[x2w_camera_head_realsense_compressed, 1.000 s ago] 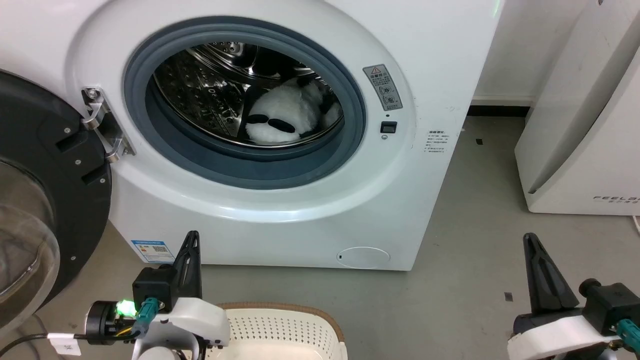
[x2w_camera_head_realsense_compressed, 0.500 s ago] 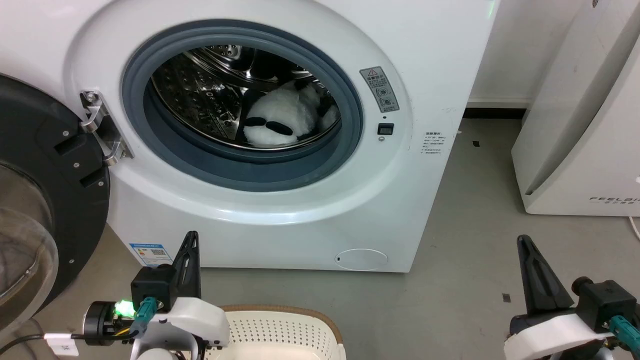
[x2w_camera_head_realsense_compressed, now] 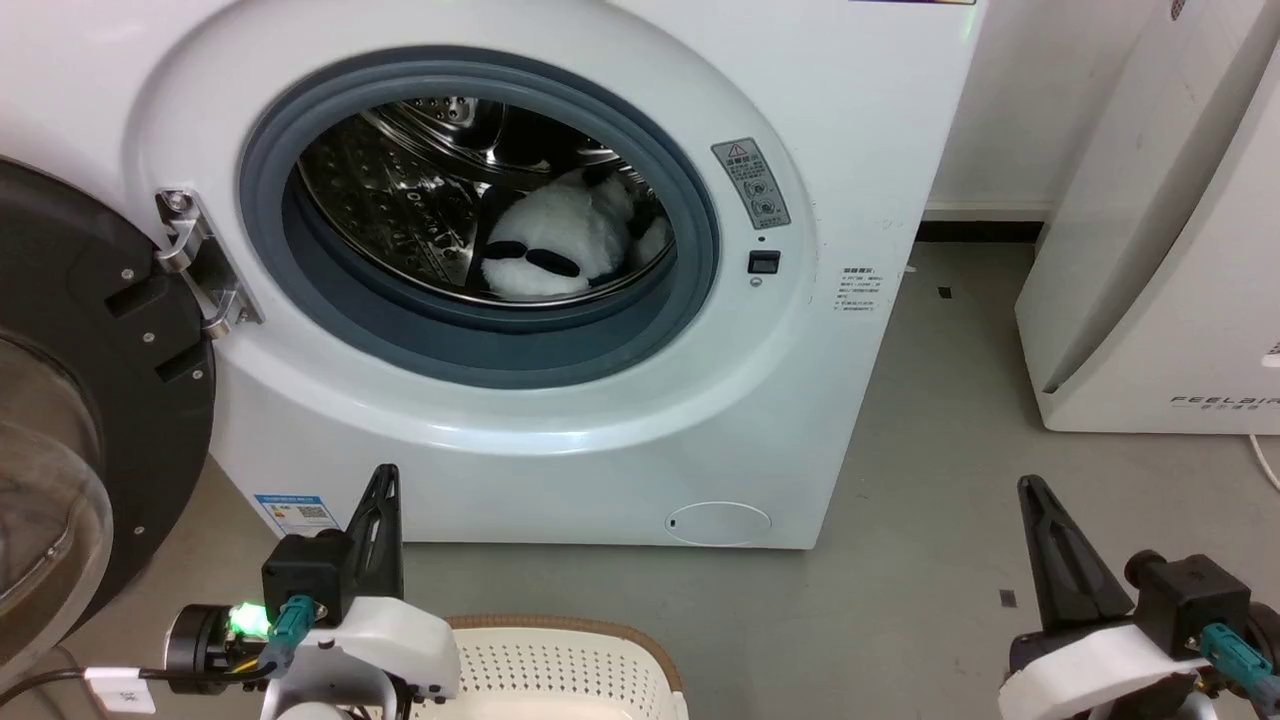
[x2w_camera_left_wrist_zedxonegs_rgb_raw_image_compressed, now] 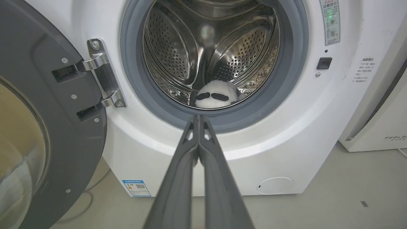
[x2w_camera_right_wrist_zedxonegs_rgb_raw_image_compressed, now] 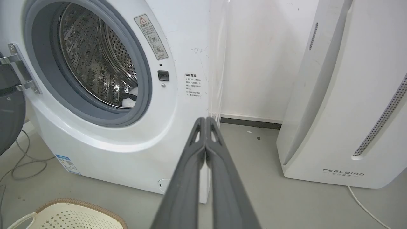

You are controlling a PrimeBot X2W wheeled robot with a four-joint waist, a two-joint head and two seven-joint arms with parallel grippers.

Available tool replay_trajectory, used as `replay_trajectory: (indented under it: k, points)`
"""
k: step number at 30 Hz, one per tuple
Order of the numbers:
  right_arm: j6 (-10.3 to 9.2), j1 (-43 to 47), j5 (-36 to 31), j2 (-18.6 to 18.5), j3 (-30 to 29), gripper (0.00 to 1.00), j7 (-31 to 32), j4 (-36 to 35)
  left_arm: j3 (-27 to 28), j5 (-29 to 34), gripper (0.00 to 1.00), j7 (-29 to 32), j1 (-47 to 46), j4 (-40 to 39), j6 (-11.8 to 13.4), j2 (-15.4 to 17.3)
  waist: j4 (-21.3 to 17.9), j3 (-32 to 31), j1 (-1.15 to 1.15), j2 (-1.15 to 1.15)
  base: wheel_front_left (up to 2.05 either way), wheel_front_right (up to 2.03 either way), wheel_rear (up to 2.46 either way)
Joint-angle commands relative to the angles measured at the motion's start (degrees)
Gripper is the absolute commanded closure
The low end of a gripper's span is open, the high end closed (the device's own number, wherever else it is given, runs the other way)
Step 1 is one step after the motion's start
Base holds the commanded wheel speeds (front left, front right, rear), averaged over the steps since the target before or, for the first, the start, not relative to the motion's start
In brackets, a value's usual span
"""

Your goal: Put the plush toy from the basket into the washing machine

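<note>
Washing machine (x2w_camera_head_realsense_compressed: pixel 880 120) sits far, its door (x2w_camera_head_realsense_compressed: pixel 90 380) swung open to the left. Its drum holds the plush toy (x2w_camera_head_realsense_compressed: pixel 555 240), lying roughly left-right at the near bottom. The basket (x2w_camera_head_realsense_compressed: pixel 560 650) is near you, and the part that shows holds nothing. The toy lies far from both pincers, your left gripper (x2w_camera_head_realsense_compressed: pixel 384 480) nearer. It and the right gripper (x2w_camera_head_realsense_compressed: pixel 1030 492) are closed, gripping nothing. Placement looks done.

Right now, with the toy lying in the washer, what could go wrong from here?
1. The toy seems to lie close to the front lip of the drum, so it might roll onto the grey seal and get pinched if the door is shut.
2. That door stands wide open near the left pincer; a careless swing could knock it.
3. The basket sits right before the robot; rolling forward could bump it.
</note>
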Motion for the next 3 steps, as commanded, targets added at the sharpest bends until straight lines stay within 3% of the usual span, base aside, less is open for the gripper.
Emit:
replay_trajectory:
  k: [1,3]
  points:
    - [-0.03,-0.5,-0.5,0.0,0.2,1.00,0.3,-0.2,0.2,0.3,1.00,0.4,1.0,-0.6,-0.1,-0.1,0.0,0.0,0.00,0.00,0.00,0.00,0.00]
    - [-0.03,-0.5,-0.6,0.0,0.3,1.00,0.6,-0.2,0.3,0.4,1.00,0.6,1.1,-0.9,-0.2,-0.2,-0.1,-0.1,0.00,0.00,0.00,0.00,0.00]
